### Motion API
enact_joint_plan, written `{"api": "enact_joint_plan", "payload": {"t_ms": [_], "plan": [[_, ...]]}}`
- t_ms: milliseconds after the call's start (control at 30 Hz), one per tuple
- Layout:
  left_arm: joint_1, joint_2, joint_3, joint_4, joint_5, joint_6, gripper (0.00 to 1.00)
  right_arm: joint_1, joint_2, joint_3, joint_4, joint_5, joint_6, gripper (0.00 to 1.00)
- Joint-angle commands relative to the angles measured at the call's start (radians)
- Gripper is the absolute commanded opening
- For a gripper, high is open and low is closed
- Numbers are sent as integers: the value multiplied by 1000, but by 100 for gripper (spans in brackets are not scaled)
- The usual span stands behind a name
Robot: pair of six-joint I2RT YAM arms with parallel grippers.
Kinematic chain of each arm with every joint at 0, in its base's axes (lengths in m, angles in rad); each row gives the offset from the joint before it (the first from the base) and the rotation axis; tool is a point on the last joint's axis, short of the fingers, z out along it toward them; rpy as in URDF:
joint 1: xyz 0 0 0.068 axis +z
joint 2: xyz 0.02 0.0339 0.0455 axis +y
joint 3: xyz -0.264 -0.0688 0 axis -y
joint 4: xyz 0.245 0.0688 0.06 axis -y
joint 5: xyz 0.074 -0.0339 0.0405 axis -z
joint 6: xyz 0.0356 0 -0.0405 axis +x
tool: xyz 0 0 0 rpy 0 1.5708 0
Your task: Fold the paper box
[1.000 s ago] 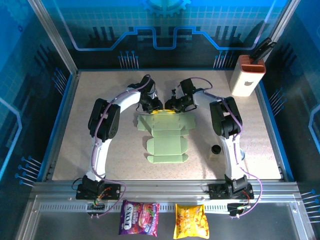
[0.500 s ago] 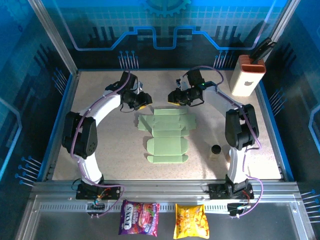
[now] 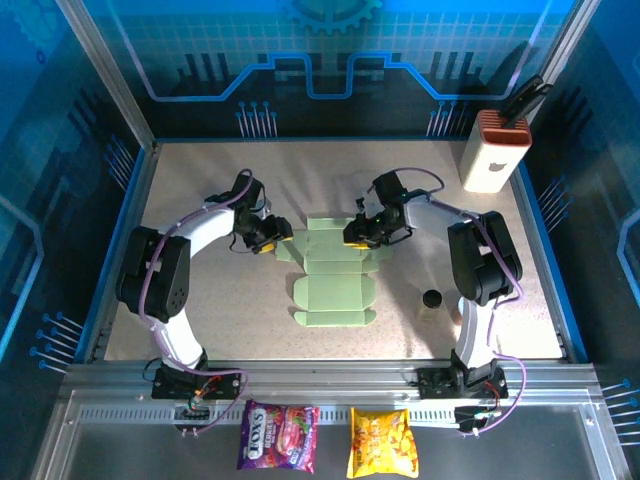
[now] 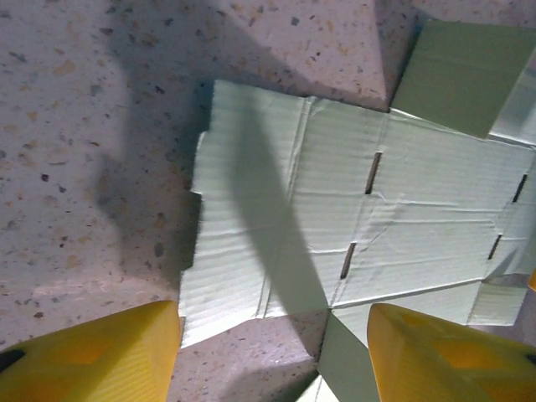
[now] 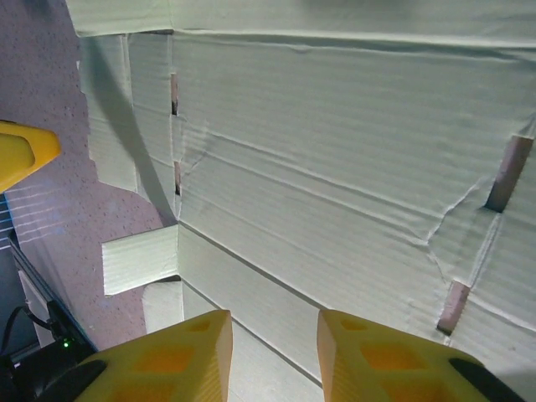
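Paper box [image 3: 335, 290] (unheld): left gripper [image 4: 272, 335] wide, right gripper [image 5: 272, 331] narrowly apart

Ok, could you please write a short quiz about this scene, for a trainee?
1. True or false: the paper box is already folded up.
2. Which tool has its fingers wider apart? A: left tool; B: right tool.
3. What colour is the ribbed top of the white block in the far right corner?
Key: 1 false, it lies flat; 2 A; 3 orange.
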State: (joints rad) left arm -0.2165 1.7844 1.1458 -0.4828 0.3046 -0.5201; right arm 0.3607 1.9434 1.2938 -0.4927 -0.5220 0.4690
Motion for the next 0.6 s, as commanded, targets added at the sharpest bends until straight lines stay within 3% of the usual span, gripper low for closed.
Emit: {"api": "enact_joint_plan", "payload": {"t_ms": [0, 200, 567], "plan": [[13, 2, -13, 17, -33, 26, 63, 13, 39, 2, 16, 7, -24, 33], [19, 56, -9, 47, -17, 29, 63, 11, 87, 16, 31, -3, -29, 33], [24, 101, -24, 149, 92, 11, 52, 3, 110, -26, 68, -10, -27, 32]]}}
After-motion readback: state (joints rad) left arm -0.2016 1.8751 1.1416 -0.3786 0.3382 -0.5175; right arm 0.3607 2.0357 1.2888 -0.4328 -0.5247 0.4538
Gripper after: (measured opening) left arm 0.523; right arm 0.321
